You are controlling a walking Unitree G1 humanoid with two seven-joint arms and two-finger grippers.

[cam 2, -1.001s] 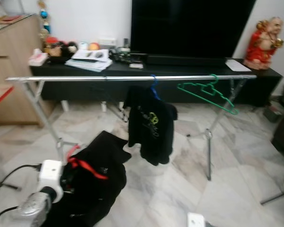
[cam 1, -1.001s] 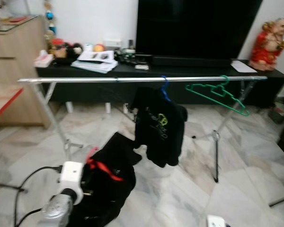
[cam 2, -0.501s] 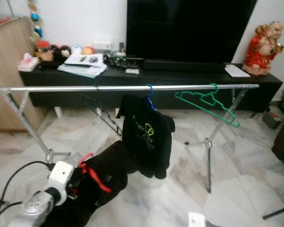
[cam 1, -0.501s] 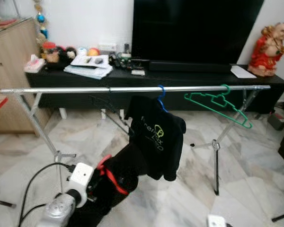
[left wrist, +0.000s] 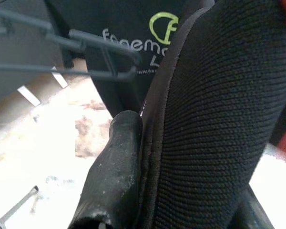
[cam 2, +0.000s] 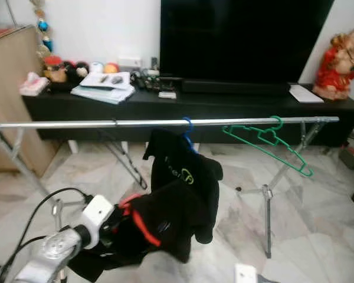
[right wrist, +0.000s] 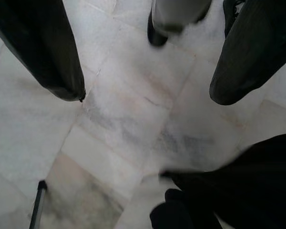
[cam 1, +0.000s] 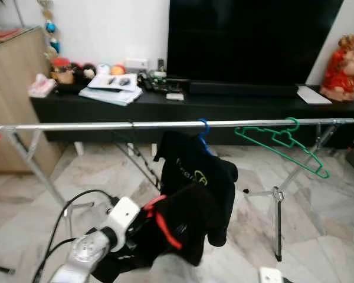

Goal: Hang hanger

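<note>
I've raised my left gripper [cam 1: 165, 227], jaws clenched on the red hanger [cam 1: 163, 223] and its black garment [cam 1: 186, 227], nearer the rail [cam 1: 106, 125], where a hung black shirt [cam 1: 194, 171] and green hanger [cam 1: 280, 141] crowd ahead.

this is a living room in a home: a big black tv [cam 1: 248, 41] on a long low cabinet [cam 1: 224, 106] (toys and papers on top), marble floor [cam 1: 318, 236].
</note>
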